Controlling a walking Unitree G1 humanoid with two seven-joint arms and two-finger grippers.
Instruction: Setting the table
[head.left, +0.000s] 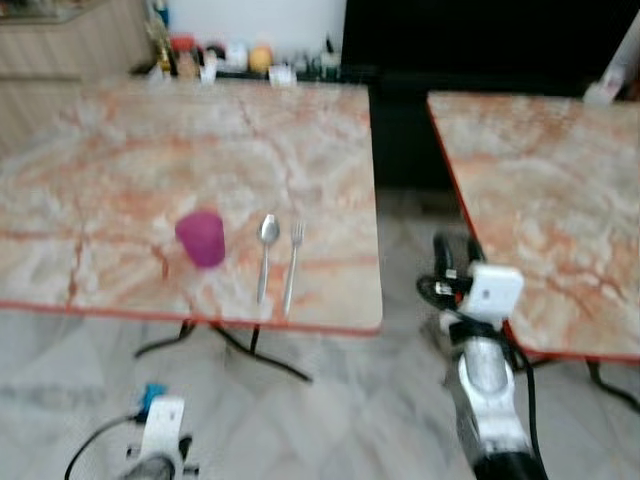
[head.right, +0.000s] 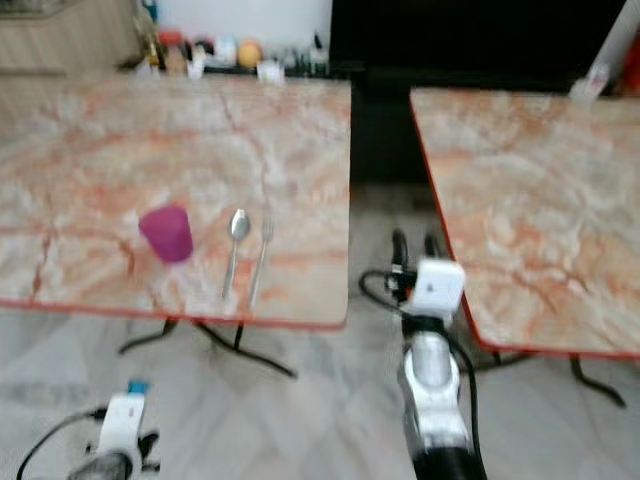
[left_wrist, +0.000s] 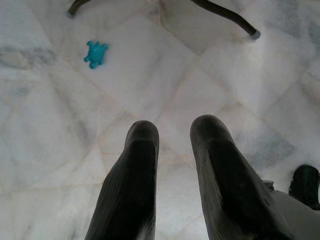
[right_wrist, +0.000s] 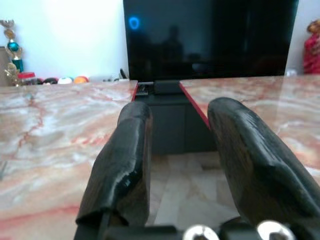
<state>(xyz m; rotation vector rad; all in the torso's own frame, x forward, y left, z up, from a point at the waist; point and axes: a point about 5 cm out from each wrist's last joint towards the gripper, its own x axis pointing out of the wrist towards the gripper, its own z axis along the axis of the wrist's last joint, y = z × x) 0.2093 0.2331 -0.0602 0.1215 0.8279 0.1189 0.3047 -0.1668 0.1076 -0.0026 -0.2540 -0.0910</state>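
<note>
At lower centre-left of the head view, a magenta plastic cup (head.left: 202, 238) stands near the front edge of the pink-veined marble table (head.left: 120, 160), with a metal spoon (head.left: 266, 255) and metal fork (head.left: 293, 264) lying side by side just to its right. The right gripper (right_wrist: 175, 155), fingers apart and empty, hangs in the gap between that table and a second marble table (head.left: 560, 200) at right. The left gripper (left_wrist: 175, 165), fingers likewise apart, points at the pale marble floor (left_wrist: 60, 125) near a small turquoise turtle toy (left_wrist: 95, 53).

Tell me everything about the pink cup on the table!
The pink cup is a small magenta tumbler that looks like plastic, with no handle showing. It stands upright near the front edge of the left marble-patterned table. A spoon and a fork lie just to its right, not touching it. Nothing grips it, and the blur hides whether anything is inside.
</note>
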